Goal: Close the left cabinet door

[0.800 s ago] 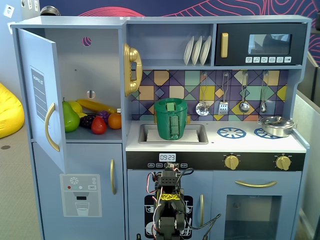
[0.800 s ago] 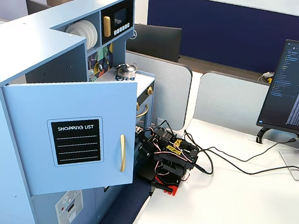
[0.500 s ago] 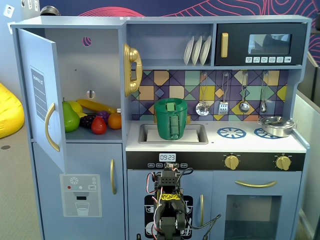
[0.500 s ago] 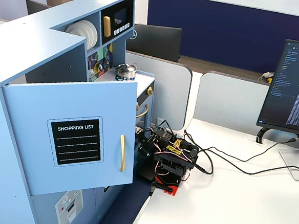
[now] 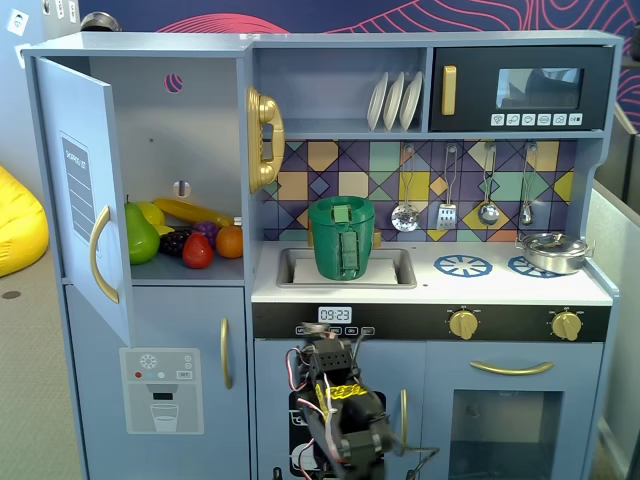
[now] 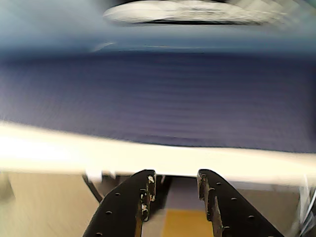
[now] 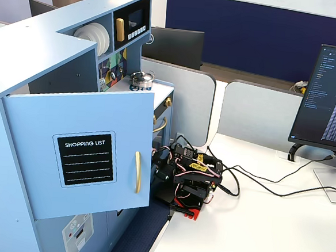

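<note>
The left cabinet door point(image 5: 85, 190) is light blue and stands swung wide open, its curved gold handle point(image 5: 100, 255) facing outward. In the other fixed view the door point(image 7: 53, 124) shows its black "SHOPPING LIST" label point(image 7: 85, 159) and its handle point(image 7: 137, 172). My arm point(image 5: 335, 405) is folded low in front of the kitchen's lower middle door, well right of and below the open door. It also shows on the white table point(image 7: 190, 174). In the blurred wrist view my gripper point(image 6: 176, 177) has its black fingers parted with nothing between them.
Toy fruit point(image 5: 180, 235) lies in the open cabinet. A gold phone point(image 5: 262, 140) hangs beside it. A green basket point(image 5: 342, 237) sits in the sink and a pot point(image 5: 553, 250) on the stove. The dispenser door point(image 5: 163, 390) is below. A monitor point(image 7: 334, 97) and cables point(image 7: 267, 188) are on the table.
</note>
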Robot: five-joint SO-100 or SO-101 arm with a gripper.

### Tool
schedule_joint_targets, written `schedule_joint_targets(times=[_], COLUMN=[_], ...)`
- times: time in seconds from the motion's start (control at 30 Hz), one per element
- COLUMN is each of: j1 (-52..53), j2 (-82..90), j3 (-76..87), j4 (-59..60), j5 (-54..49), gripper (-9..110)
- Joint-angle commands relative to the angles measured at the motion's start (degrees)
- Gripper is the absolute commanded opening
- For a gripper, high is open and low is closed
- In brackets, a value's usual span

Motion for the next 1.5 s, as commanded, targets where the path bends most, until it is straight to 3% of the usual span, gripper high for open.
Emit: schedule_joint_targets(times=[0.0,0.17,0.27,0.5,0.63,0.93,1.17,1.47], j1=[-23.29,-50.27,-63.54,-80.24,-82.35,-82.0,-78.75,-73.56], j2=[-1.67,-3.43,-7.56,-25.49,-35.95,-59.15,-72.6,-77.43], j3=[-11.69,-17.31,-20.13,-26.19,-30.23,-49.31,-65.04,-73.92], j4=[-14.24,-26.28,-30.85,-57.92,-67.32,-73.13,-70.93,-62.84], j5=[-0.79,-19.34,-24.79,-31.03,-33.31,-36.12,-37.97,-38.67], gripper=[0,0,0,0,0,0,0,0])
